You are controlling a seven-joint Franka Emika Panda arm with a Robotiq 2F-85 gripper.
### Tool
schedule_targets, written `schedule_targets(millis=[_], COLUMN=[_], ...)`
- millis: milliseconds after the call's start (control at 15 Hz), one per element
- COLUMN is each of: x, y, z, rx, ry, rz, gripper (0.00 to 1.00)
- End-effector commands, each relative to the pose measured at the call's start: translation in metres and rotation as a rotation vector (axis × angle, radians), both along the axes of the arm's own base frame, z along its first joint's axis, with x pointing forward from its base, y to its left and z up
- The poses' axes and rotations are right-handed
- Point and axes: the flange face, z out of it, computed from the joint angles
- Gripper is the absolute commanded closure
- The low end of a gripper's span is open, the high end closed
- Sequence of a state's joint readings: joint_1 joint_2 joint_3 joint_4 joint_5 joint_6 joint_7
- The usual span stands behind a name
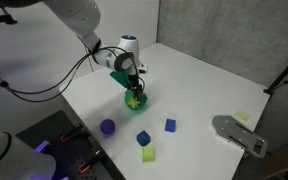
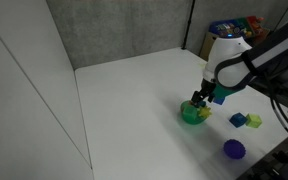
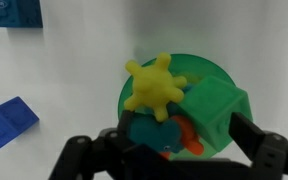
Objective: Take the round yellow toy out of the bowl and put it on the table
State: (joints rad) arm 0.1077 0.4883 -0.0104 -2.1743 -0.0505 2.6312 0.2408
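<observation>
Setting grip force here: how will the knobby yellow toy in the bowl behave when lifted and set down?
The yellow toy has rounded nubs all round, so it probably grips well rather than slipping. It rests atop other pieces in the bowl, so should lift free; on the table the nubs should limit rolling.

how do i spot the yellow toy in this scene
On the white table, find the green bowl under the tool. The round yellow toy lies inside it: the only yellow piece there, knobbly all round, unlike the green block beside it.
</observation>
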Motion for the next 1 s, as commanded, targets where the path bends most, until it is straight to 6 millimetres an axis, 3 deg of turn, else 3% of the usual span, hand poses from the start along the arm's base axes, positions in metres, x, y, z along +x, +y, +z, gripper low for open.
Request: schedule_targets(millis=[0, 400, 933], x=[0.002, 0.001, -0.009], y=[-0.006, -0.013, -0.010], z=[0.001, -0.002, -0.030], rx=[0.003, -0.009, -0.075], ry=[0.001, 0.023, 0.053], rz=[0.055, 0.158, 0.242], gripper=[0.00, 0.00, 0.00])
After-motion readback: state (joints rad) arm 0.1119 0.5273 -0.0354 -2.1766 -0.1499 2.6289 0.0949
